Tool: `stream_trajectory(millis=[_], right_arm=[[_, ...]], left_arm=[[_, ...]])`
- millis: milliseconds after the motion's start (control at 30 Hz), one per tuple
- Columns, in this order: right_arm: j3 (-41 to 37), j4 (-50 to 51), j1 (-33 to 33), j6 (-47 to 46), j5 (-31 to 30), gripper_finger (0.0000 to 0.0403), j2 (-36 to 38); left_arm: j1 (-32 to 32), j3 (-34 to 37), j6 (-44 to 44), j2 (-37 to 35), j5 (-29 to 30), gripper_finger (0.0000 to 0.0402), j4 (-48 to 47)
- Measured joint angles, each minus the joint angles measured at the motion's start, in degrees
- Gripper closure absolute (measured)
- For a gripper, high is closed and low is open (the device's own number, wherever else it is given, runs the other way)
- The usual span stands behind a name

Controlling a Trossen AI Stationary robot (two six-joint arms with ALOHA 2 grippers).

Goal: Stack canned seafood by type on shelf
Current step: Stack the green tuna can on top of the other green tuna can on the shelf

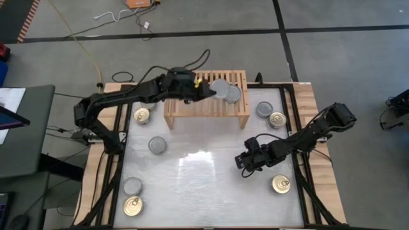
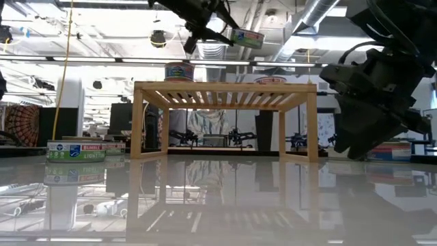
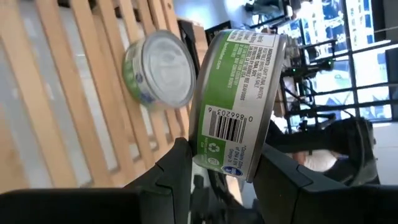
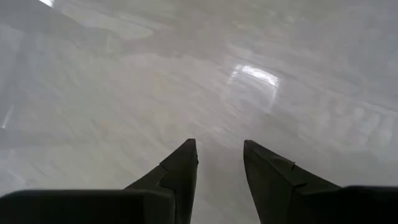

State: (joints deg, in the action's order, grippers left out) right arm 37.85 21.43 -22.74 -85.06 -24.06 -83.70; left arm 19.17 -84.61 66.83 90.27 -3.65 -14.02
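From above, the left gripper [image 1: 214,91] hangs over the slatted wooden shelf [image 1: 185,108] at the table's far edge, clamped on a green-labelled tin [image 1: 220,89] beside a silver-topped tin [image 1: 232,94] already there; other cans [image 1: 157,145] dot the glossy white tabletop [image 1: 204,185]. At table height, the held tin [image 2: 246,38] rides above the rack. The left wrist shows it pinched across its flat ends: rigid, smooth, probably slippery. The right gripper [image 4: 221,165] hovers part-open, empty, toward the table's right edge.

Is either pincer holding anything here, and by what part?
The left pincer grips a green-labelled can by its flat ends, above the shelf. The right pincer holds nothing.
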Motion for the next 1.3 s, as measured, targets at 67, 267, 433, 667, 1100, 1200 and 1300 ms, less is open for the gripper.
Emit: stream_trajectory(millis=[67, 267, 433, 667, 1100, 1200, 1300], right_arm=[[0.0, 0.0, 0.0, 0.0, -0.1, 0.0243, 0.0], [0.0, -0.2, 0.0, 0.0, -0.1, 0.0243, 0.0], [0.0, -0.9, -0.1, 0.0, -0.1, 0.0243, 0.0], [0.0, -1.0, -0.1, 0.0, -0.1, 0.0243, 0.0], [0.0, -0.9, -0.1, 0.0, -0.1, 0.0243, 0.0], [0.0, -0.9, -0.1, 0.0, -0.1, 0.0243, 0.0], [0.0, -0.9, -0.1, 0.0, -0.1, 0.0243, 0.0]], left_arm=[[0.8, -2.1, 0.1, 1.8, -1.1, 0.027, 0.0], [2.4, -8.3, 0.6, 8.5, -4.8, 0.027, -0.8], [3.8, -13.0, 1.4, 12.9, -7.6, 0.027, -1.8], [4.7, -15.9, 1.6, 17.7, -8.8, 0.027, -3.3], [5.2, -15.9, 1.4, 18.5, -6.4, 0.0252, -3.2], [4.9, -15.6, 1.4, 18.5, -6.5, 0.0251, -3.0], [4.9, -15.4, 1.5, 18.6, -6.5, 0.025, -3.3]])
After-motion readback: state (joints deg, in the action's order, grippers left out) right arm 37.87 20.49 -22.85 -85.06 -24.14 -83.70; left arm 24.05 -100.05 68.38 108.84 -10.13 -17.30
